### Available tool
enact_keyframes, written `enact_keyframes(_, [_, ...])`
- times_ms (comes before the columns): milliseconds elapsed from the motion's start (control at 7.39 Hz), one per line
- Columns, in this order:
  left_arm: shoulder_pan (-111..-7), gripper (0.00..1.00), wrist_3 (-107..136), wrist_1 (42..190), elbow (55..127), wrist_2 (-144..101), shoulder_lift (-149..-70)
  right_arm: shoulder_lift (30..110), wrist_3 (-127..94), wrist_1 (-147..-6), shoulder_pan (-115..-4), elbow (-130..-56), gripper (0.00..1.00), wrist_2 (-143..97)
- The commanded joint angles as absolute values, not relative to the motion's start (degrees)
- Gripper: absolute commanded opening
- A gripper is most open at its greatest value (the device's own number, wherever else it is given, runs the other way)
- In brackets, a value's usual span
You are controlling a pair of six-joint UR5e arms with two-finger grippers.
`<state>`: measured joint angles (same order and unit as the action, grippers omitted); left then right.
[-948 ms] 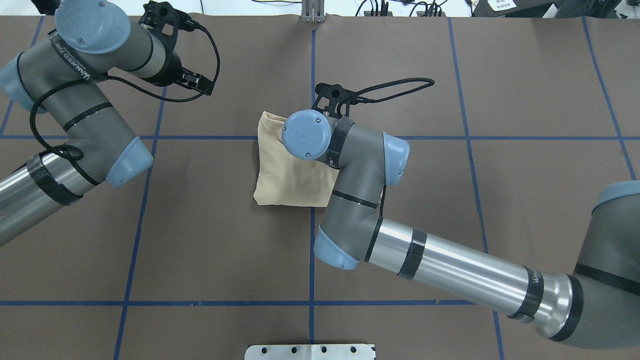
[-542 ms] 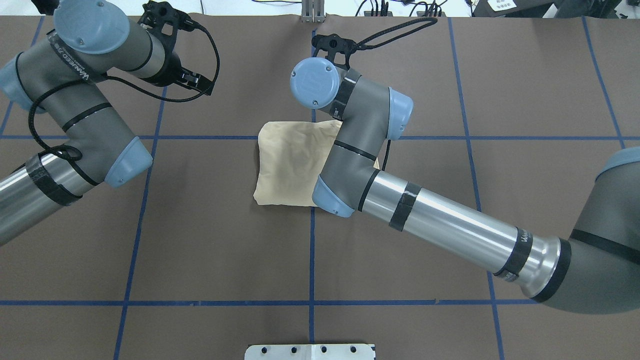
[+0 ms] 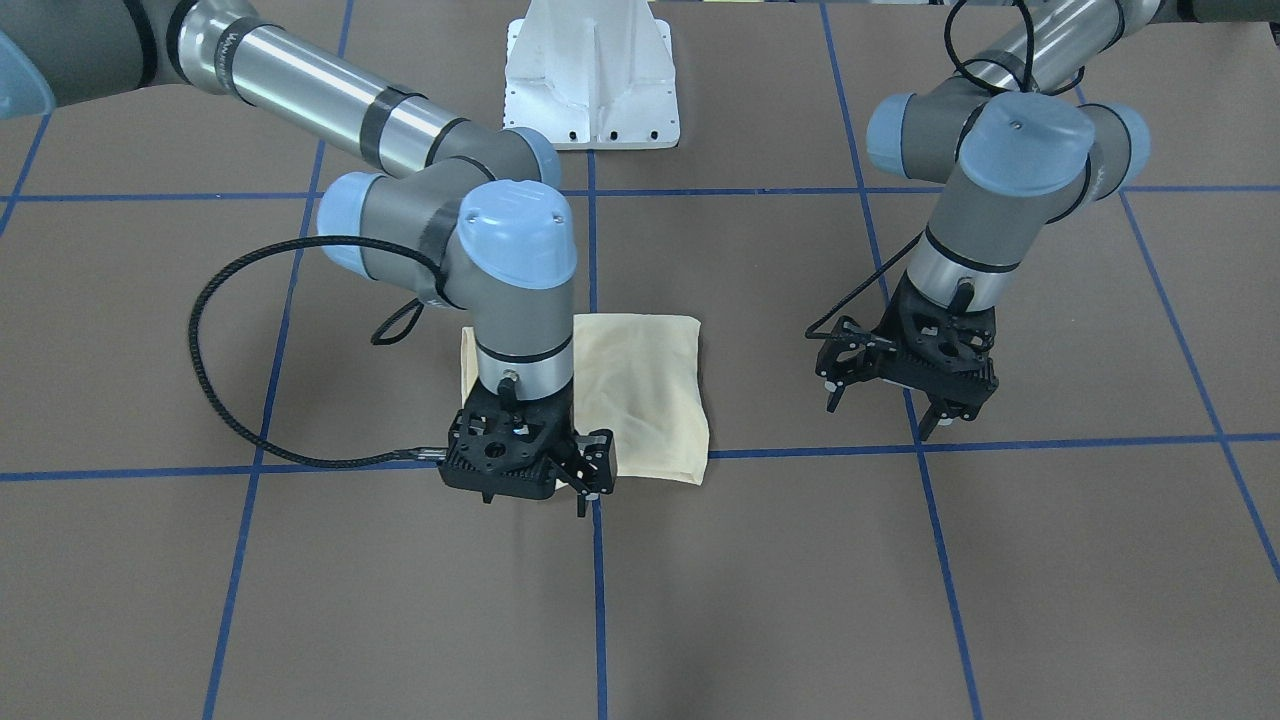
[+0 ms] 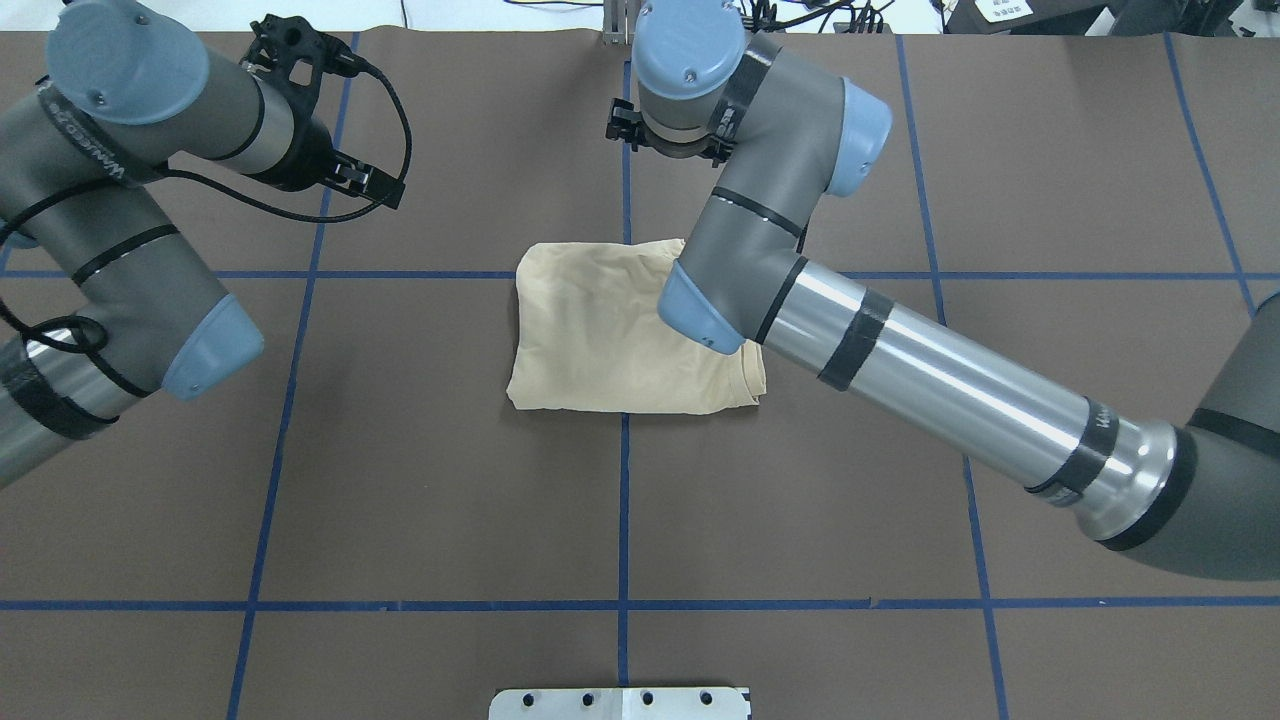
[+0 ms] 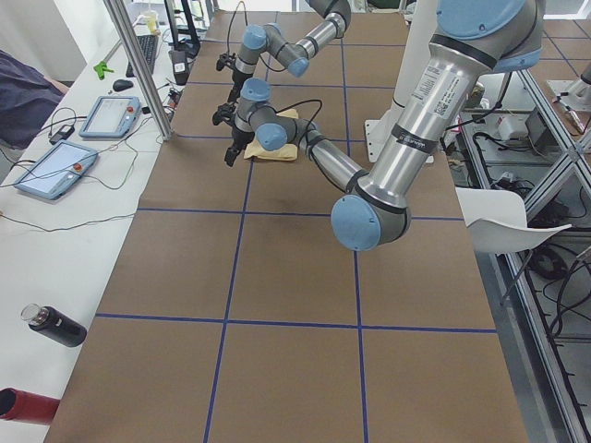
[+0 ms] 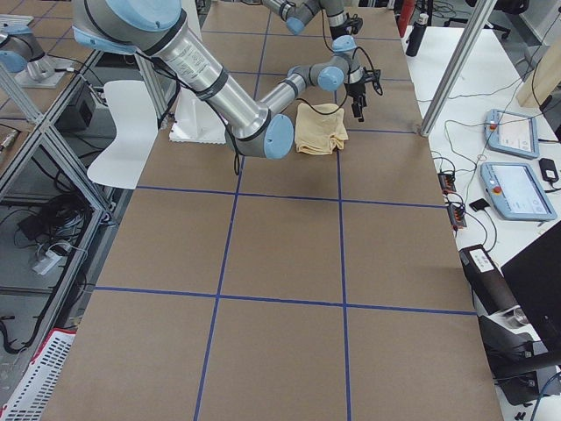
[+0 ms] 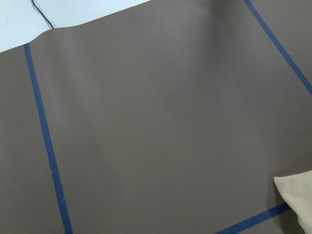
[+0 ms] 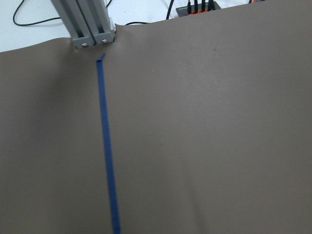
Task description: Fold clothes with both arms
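The right arm (image 4: 930, 370) stretches forward across the middle of the tabletop (image 3: 300, 600), its forearm passing over the right part of the shirt (image 4: 590, 340). Its wrist is turned down at a slant. The right gripper (image 3: 535, 500) hangs above the tabletop on the side of the shirt farthest from the robot, over the centre blue tape line (image 3: 598, 600). Its short black fingers look spread apart, with nothing between them. The right wrist view shows bare brown cover and tape, with a metal bracket and cables at the far edge.

The left arm (image 4: 130, 260) is bent at the elbow, off to the robot's left. The left gripper (image 3: 878, 418) also points down, raised clear of the tabletop and well apart from the shirt, its fingers apparently parted and empty.

The shirt lies folded into a compact cream rectangle at the tabletop's centre, straddling the tape cross, with neither gripper touching it. Only one corner of it shows in the left wrist view.
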<state>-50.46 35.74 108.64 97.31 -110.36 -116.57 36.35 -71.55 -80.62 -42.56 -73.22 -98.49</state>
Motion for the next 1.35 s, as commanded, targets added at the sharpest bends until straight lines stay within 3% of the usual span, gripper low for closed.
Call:
enact_keyframes(0, [-54.7,1.0,27.5,106.8,106.3,-111.5,-107.2,51.6,-57.9,-88.8,-50.2,-93.4,1.0,-108.7])
enact_keyframes(271, [-64.2,1.0,10.0,102.5,107.8,-112.7,-102.9,70.0,-40.0,-89.8,-59.8,-107.7,1.0,-117.3])
enact_keyframes(406, [-70.4,1.0,2.4,102.5,107.1,-117.0,-100.5,77.0,-31.2,-89.7,-65.4,-110.0,1.0,-121.9])
enact_keyframes(812, [-85.2,1.0,-11.0,103.4,104.9,-122.9,-90.9,94.1,-3.5,-89.5,-82.7,-110.0,1.0,-128.3])
enact_keyframes(1219, [-89.1,1.0,-11.0,103.3,101.2,-123.3,-86.1,106.5,-0.2,-89.2,-88.0,-109.5,1.0,-129.2])
